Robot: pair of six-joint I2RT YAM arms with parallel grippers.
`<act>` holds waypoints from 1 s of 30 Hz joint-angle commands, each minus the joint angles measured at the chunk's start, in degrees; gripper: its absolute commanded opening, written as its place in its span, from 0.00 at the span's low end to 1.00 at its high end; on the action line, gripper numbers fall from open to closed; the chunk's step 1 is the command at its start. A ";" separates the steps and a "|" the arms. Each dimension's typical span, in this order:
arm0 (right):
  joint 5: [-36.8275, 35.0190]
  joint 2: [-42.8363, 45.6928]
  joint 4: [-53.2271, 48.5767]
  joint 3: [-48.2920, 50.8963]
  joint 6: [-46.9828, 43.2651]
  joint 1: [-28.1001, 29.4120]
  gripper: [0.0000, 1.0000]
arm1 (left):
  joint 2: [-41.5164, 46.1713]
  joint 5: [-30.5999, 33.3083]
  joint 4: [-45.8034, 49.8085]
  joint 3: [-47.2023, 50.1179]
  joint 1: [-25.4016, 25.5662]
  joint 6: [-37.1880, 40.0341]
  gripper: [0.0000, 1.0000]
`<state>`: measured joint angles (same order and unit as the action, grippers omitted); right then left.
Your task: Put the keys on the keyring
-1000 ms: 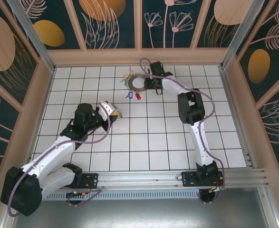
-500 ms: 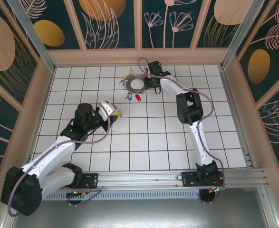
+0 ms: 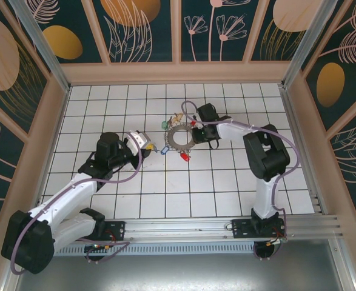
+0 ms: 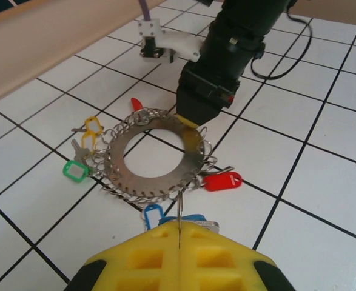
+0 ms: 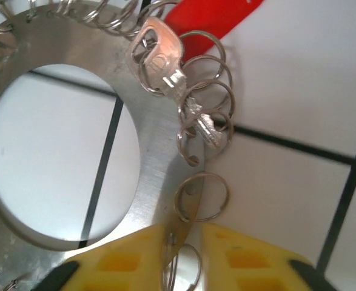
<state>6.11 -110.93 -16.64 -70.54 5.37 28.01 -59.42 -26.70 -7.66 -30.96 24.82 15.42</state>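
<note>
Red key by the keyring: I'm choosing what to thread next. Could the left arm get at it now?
No, it already holds a blue key; the red key lies on bare tile ahead of the left gripper; the right gripper is letting go of the keyring at its far edge, clear of it. The left jaws are shut.

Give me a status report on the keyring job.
Left gripper shut on a blue key, raised. Right gripper opening on the keyring, at its rim. It lies on the tiles, coloured keys around it. Split rings crowd the grip.
</note>
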 commanded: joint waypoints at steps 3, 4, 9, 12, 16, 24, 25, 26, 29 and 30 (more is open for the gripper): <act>4.27 8.53 3.82 6.23 -8.59 -0.40 0.34 | 0.20 -3.94 -1.47 1.34 0.14 1.68 0.00; 6.05 10.59 4.21 7.82 -10.93 -0.68 0.34 | 0.75 -4.28 -1.78 1.91 0.14 2.06 0.00; 16.12 20.72 5.00 15.91 -29.53 -1.81 0.35 | 3.46 -5.41 -2.83 4.21 0.19 4.91 0.00; 20.26 25.47 6.05 21.30 -42.93 -2.29 0.36 | 3.78 -6.30 -3.64 4.93 0.23 5.66 0.00; 22.96 27.05 8.38 24.75 -54.78 -2.60 0.35 | 3.52 -7.06 -3.97 5.21 0.23 5.95 0.00; 20.92 20.80 12.06 23.16 -61.37 -2.57 0.32 | 4.16 -7.40 -3.71 5.56 0.22 6.21 0.00; 20.45 20.35 12.49 22.83 -61.65 -2.64 0.31 | 4.29 -7.31 -3.72 5.64 0.23 6.20 0.00; 19.83 19.71 13.00 22.34 -61.66 -2.70 0.32 | 4.31 -7.24 -3.69 5.58 0.21 6.25 0.00; 17.43 17.20 14.11 20.10 -58.71 -3.20 0.32 | 4.29 -7.23 -3.67 5.66 0.23 6.23 0.00; 17.82 16.39 14.25 19.09 -56.21 -3.87 0.31 | 4.31 -7.14 -3.67 5.56 0.23 6.32 0.00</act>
<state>24.73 -92.77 -5.61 -48.05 -52.51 25.45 -55.90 -32.58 -10.07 -25.80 24.82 20.62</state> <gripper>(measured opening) 0.316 0.061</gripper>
